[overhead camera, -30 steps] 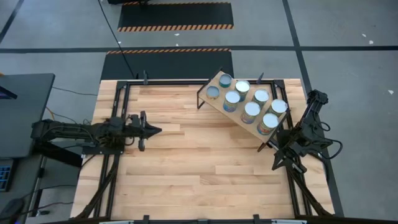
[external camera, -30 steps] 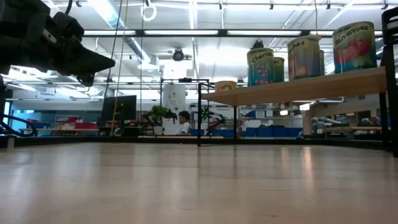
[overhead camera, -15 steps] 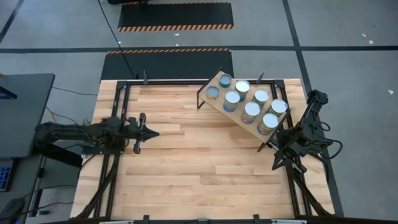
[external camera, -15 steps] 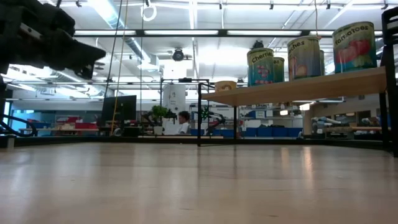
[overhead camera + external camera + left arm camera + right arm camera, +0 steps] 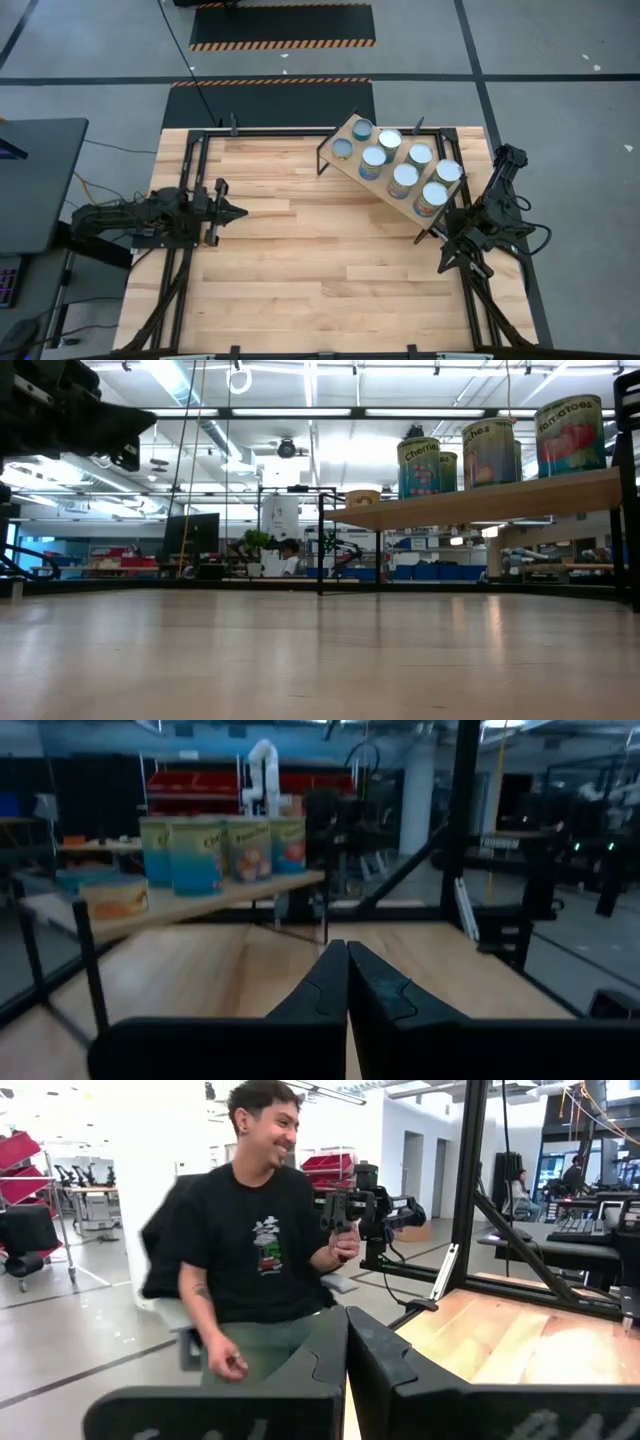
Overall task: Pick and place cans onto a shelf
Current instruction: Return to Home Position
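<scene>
Several cans (image 5: 404, 178) with silver, white and bluish tops stand upright on the light-wood shelf (image 5: 355, 133), a board on a thin black frame at the table's far right. The cans also show in the low view (image 5: 488, 452) and the left wrist view (image 5: 222, 850). My left gripper (image 5: 240, 212) is shut and empty at the table's left side, its fingertips together in the left wrist view (image 5: 346, 952). My right gripper (image 5: 347, 1320) is shut and empty at the table's right edge, near the shelf's near end.
A black metal frame (image 5: 300, 131) runs around the plank tabletop (image 5: 320, 270), whose middle and near parts are bare wood. A seated person in a black shirt (image 5: 255, 1230) shows beyond the table's near side in the right wrist view.
My left gripper has drawn back toward the table's left edge and stays shut. The cans, the shelf and my right arm have kept still.
</scene>
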Motion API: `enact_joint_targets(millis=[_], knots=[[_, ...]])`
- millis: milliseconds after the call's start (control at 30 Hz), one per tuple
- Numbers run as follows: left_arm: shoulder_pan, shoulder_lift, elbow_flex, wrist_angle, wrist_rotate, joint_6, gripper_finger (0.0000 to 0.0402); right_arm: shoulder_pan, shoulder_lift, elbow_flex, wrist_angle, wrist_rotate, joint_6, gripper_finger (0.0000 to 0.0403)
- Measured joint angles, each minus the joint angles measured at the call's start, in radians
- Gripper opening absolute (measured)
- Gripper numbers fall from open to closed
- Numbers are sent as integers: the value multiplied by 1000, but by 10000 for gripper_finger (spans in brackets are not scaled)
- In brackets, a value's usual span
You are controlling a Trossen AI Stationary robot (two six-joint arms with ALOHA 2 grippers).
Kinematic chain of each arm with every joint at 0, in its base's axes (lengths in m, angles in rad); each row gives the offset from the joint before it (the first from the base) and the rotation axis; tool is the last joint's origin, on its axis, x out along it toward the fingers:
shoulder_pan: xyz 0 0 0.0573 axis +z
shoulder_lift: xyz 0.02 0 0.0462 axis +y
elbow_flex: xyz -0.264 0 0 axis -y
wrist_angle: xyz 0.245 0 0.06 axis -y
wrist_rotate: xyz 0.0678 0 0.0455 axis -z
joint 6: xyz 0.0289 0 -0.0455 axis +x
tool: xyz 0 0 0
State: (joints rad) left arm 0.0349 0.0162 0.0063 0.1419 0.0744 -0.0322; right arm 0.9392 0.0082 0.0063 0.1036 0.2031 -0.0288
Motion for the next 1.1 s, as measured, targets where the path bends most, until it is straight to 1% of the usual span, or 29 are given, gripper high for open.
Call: enact_joint_targets(millis=[67, 167, 233, 367, 400, 633, 767, 1100], knots=[[0, -17, 0, -44, 16, 10, 5, 0, 0, 0, 0, 0, 0, 16], [0, -11, 0, -46, 87, 42, 5, 0, 0, 0, 0, 0, 0, 16], [0, -11, 0, -46, 79, 66, 6, 0, 0, 0, 0, 0, 0, 16], [0, -3, 0, -50, 59, 173, 13, 0, 0, 0, 1, 1, 0, 16], [0, -3, 0, -54, 58, 179, 15, 0, 0, 0, 2, 1, 0, 16], [0, -3, 0, -50, 58, 123, 20, 0, 0, 0, 8, 2, 0, 16], [0, -3, 0, -50, 58, 122, 16, 0, 0, 0, 8, 4, 0, 16], [0, -3, 0, -50, 58, 123, 22, 0, 0, 0, 8, 4, 0, 16]])
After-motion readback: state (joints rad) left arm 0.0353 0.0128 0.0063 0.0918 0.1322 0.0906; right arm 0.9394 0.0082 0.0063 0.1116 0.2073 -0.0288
